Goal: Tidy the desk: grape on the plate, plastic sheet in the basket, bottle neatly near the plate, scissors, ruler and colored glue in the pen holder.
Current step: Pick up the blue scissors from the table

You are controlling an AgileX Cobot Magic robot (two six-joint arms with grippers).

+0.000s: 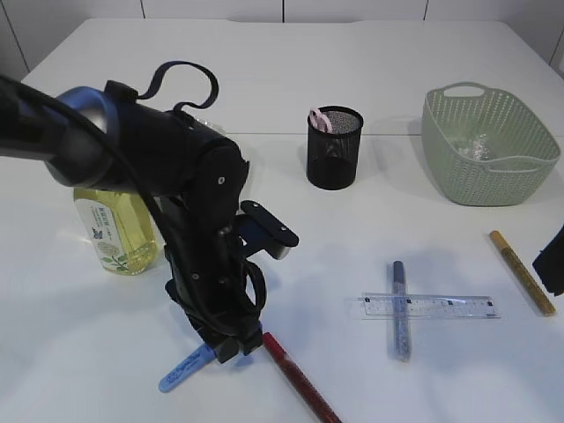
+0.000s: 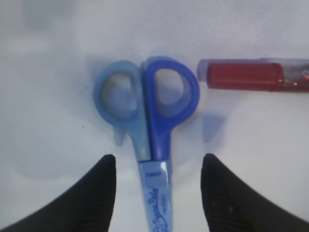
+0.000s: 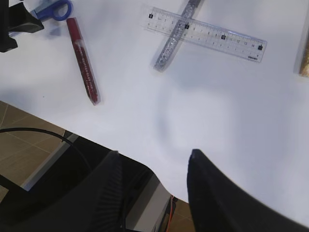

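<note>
Low over the counter [image 1: 352,379], my left end effector [image 2: 157,193] stands open astride the blue scissors [image 2: 149,111], not gripping them; red glue [image 2: 251,76] lies beside. My right end effector [image 3: 152,193] hovers open, empty, near the ruler [image 3: 205,33].

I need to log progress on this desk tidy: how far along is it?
Looks partly done: something shiny, probably the plastic sheet, lies in the basket. In hand: the left tool is open astride the scissors, not gripping. Left: ruler and three glue pens, red, silver and gold, are on the desk. Plate is mostly hidden and grape is not visible.
</note>
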